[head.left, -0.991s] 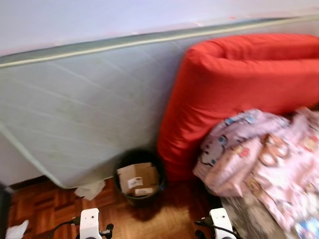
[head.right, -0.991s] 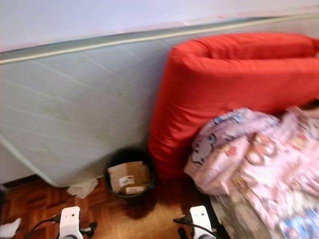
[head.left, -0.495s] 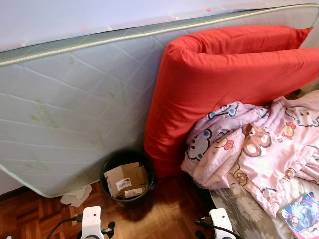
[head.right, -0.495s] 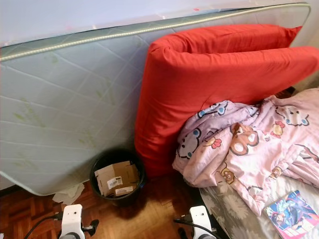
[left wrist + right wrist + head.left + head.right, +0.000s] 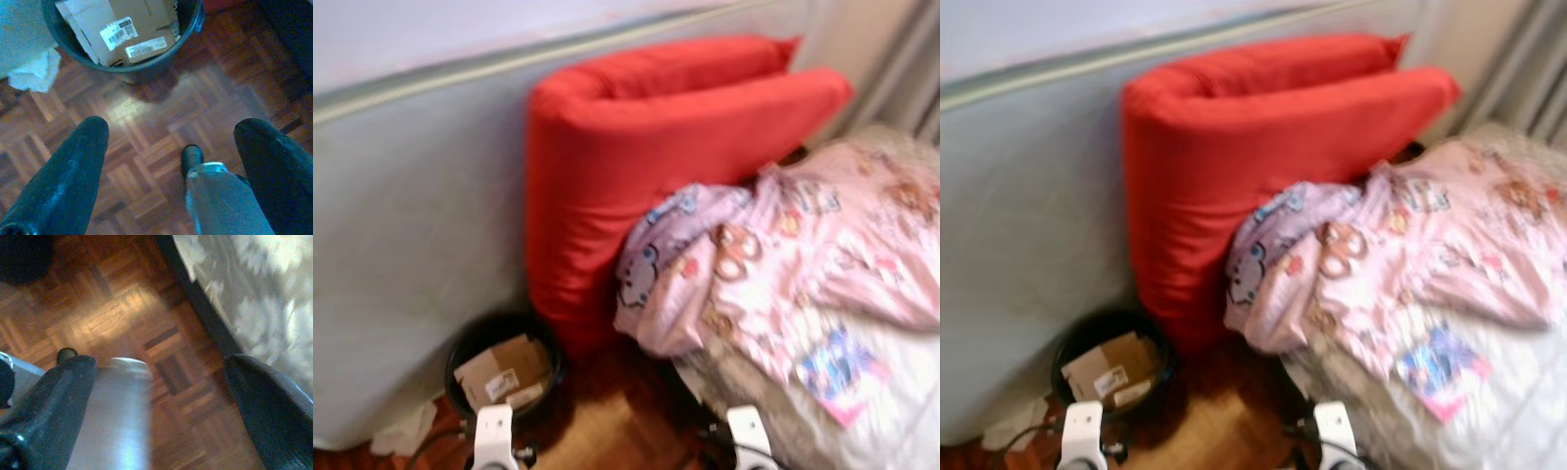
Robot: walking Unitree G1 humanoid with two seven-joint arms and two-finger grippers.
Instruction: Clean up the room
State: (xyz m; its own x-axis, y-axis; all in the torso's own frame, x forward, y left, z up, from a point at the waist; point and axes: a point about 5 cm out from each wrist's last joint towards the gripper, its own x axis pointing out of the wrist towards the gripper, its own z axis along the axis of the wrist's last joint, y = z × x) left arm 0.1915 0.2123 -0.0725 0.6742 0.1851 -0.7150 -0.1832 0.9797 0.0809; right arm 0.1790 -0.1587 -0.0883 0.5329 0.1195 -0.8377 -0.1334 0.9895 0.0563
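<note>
Both our grippers hang spread and empty; the crumpled tissue (image 5: pixel 32 73) lies at ten o'clock, nearer the left gripper (image 5: pixel 171 161).

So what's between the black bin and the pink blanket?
The big red cushion stands between the black bin and the pink blanket, with dark wooden floor below it, seen in the left eye view.

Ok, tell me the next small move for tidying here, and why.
Probably keep turning right, toward the bed. Our grippers' fingers are open with nothing between them, and the pink blanket lies rumpled on the bed.
</note>
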